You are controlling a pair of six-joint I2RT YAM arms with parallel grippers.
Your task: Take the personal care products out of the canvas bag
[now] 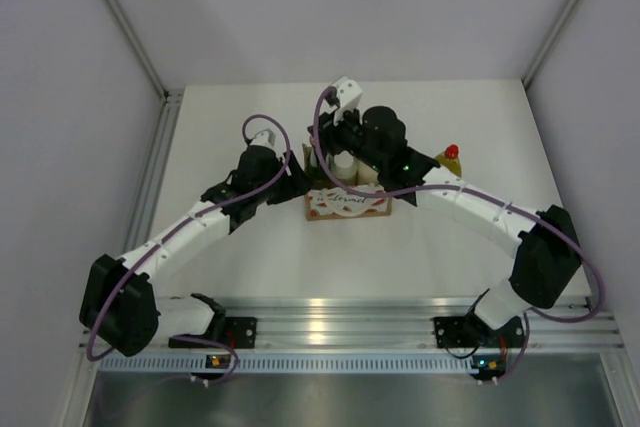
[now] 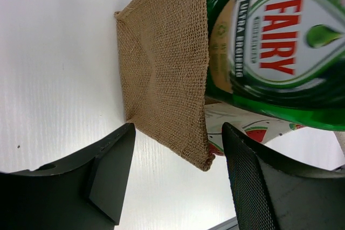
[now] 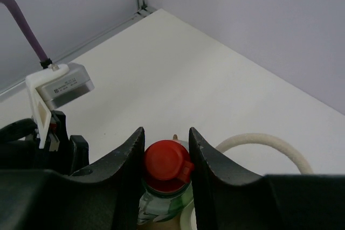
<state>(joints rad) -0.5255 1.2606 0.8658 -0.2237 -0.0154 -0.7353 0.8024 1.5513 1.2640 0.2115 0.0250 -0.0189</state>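
Observation:
The canvas bag (image 1: pixel 346 204) stands mid-table, its white band with red print facing the arms. My right gripper (image 3: pixel 166 152) is above the bag (image 1: pixel 337 145), shut on the red cap (image 3: pixel 165 161) of the dark green bottle (image 2: pixel 275 52). That bottle's labelled body shows beyond the bag's rim in the left wrist view. My left gripper (image 2: pixel 175 162) is open at the bag's left side (image 2: pixel 161 63), its fingers either side of an upper corner without touching it. White-capped bottles (image 1: pixel 345 165) stand in the bag. The yellow-green bottle with red cap (image 1: pixel 452 159) stands on the table to the bag's right.
A cream loop handle (image 3: pixel 264 144) curves beside the right fingers. The left wrist's white camera block (image 3: pixel 59 84) is close on the other side. Grey walls and metal rails (image 1: pixel 165 137) bound the white table.

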